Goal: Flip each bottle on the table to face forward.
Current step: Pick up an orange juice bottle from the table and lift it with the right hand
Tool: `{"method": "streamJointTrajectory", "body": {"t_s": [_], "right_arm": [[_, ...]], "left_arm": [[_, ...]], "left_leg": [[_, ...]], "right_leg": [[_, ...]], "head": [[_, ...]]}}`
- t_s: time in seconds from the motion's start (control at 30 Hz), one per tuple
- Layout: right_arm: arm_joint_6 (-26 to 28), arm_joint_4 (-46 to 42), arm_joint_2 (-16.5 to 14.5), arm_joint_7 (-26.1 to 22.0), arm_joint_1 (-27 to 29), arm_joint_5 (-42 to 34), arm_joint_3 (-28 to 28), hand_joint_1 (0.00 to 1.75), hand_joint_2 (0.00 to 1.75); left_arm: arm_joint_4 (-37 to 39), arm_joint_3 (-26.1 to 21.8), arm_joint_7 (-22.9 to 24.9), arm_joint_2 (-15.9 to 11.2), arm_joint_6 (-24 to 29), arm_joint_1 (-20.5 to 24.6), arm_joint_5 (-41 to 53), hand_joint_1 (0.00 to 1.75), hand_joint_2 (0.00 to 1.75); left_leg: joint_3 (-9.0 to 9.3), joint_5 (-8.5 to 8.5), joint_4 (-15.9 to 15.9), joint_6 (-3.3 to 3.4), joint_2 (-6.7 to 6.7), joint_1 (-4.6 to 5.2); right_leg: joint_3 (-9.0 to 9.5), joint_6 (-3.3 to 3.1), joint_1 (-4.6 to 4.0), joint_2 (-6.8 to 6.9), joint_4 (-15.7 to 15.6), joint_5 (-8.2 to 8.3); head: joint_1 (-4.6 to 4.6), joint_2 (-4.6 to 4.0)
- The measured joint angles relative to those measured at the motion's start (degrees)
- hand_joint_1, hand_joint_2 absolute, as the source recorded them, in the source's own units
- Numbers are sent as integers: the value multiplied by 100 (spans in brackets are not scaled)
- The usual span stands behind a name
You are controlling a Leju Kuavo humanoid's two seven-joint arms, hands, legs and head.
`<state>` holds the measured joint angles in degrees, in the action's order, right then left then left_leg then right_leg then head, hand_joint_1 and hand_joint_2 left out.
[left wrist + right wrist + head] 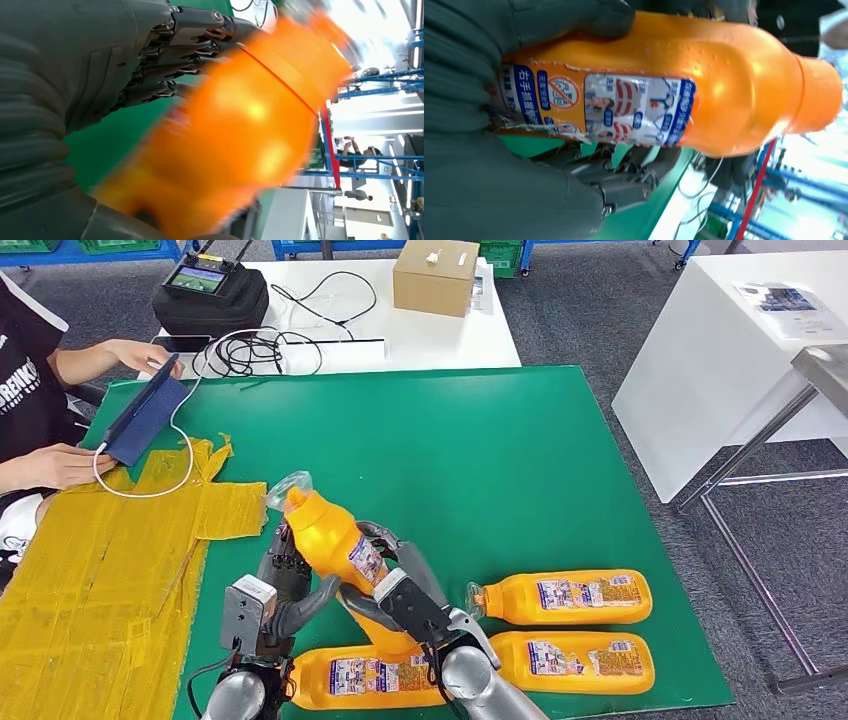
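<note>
An orange bottle (330, 535) is held up off the green mat (480, 460), tilted, with its clear cap toward the far left. My right hand (410, 600) grips its lower body; in the right wrist view the thumb and fingers of this hand (499, 175) wrap the bottle (724, 85) with the label showing. My left hand (285, 585) sits beside the bottle with fingers spread along its side. In the left wrist view those fingers (190, 45) lie along the blurred bottle (240, 140). Three more orange bottles lie on the mat: two side by side at right (565, 597) (575, 660) and one near me (365, 677).
A yellow taped sheet (100, 570) covers the mat's left side. A person at the left holds a blue tablet (145, 420) with a white cable. Behind the mat, a white table carries a black case (210, 295), cables (250, 350) and a cardboard box (435, 275). Another white table (720, 360) stands right.
</note>
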<state>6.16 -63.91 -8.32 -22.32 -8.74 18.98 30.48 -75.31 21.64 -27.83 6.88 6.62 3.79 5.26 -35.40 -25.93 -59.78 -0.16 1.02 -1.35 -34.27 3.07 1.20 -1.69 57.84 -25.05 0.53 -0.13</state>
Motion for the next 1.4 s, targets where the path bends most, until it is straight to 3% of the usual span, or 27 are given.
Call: {"method": "streamJointTrajectory", "body": {"t_s": [0.1,0.13,0.23,0.27,0.3,0.7,0.73,0.87,0.9,1.2,1.3,1.4], "right_arm": [[33,101,-2,-4,-34,116,133,172,175],[58,126,-3,-9,-37,152,168,172,175],[137,177,-2,-17,-51,253,249,173,175],[153,191,-2,-17,-57,276,272,173,175],[165,202,-2,-17,-62,289,290,175,175],[219,279,-1,-17,-84,300,373,174,175],[227,283,-1,-18,-90,296,374,166,175],[321,285,-1,-43,-99,278,375,7,175],[373,282,-2,-64,-96,265,375,0,175],[783,-359,78,-175,126,123,254,0,175],[928,-702,118,-234,265,149,161,0,175],[1036,-1135,176,-255,442,199,16,0,175]], "left_arm": [[55,9,1,0,-6,40,-34,2,175],[74,9,1,0,-7,48,-41,13,175],[130,6,1,0,-7,68,-60,132,175],[149,5,0,0,-10,76,-78,163,175],[166,3,-1,0,-18,84,-102,169,175],[262,-32,-61,3,-50,120,-326,175,175],[262,-37,-69,4,-47,119,-354,175,175],[260,-45,-96,4,15,113,-435,175,175],[255,-46,-119,4,65,109,-444,175,175],[-236,-324,-235,-137,910,70,117,175,175],[-419,-475,-147,-286,1636,78,1165,175,175],[-573,-703,283,-547,2582,134,3216,175,175]], "left_leg": [[0,0,0,0,2,0],[-1,0,0,0,2,0],[-1,0,0,0,1,0],[-1,0,0,0,1,0],[-1,0,0,0,1,1],[-1,0,0,0,1,0],[-1,0,0,0,1,0],[-1,0,0,0,1,0],[-1,0,0,0,1,0],[-1,0,0,0,1,-1],[-1,0,0,0,0,-1],[-1,0,0,0,-2,-2]], "right_leg": [[1,0,0,0,1,0],[1,0,0,0,1,0],[0,0,1,0,1,0],[0,0,1,0,0,0],[0,0,1,0,0,0],[0,0,0,0,1,0],[0,0,0,0,1,0],[0,0,0,0,0,0],[0,0,0,0,0,0],[-1,0,0,0,1,0],[-1,0,-1,0,2,0],[-2,0,-1,-1,2,0]], "head": [[-1,0],[0,0],[1,0],[1,0],[1,0],[-1,0],[0,0],[0,0],[0,0],[1,0],[0,0],[0,0]]}}
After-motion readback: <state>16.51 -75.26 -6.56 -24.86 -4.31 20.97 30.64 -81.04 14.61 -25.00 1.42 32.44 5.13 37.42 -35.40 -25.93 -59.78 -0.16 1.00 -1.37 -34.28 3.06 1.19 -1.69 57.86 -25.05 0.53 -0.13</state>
